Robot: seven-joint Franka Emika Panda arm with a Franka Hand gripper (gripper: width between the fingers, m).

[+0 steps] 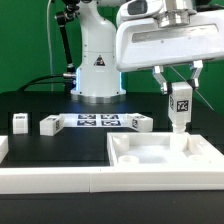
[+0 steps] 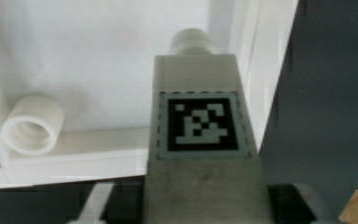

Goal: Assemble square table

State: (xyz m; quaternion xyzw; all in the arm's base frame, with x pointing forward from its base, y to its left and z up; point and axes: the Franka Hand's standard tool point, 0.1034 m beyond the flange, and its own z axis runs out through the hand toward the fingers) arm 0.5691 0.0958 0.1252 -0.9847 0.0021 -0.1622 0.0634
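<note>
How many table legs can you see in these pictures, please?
4. Two legs lie at the exterior view's left, a third beside the marker board toward that view's right, and the fourth leg is held upright in the gripper above the square tabletop. None seems hidden.

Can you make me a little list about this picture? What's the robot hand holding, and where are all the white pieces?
tabletop: flat, rim up
gripper: shut on the held leg
held leg: upright, tag showing, above the far corner of the tabletop
touching tabletop: cannot tell
loose legs: three; two on the exterior view's left of the marker board, one on its right
</note>
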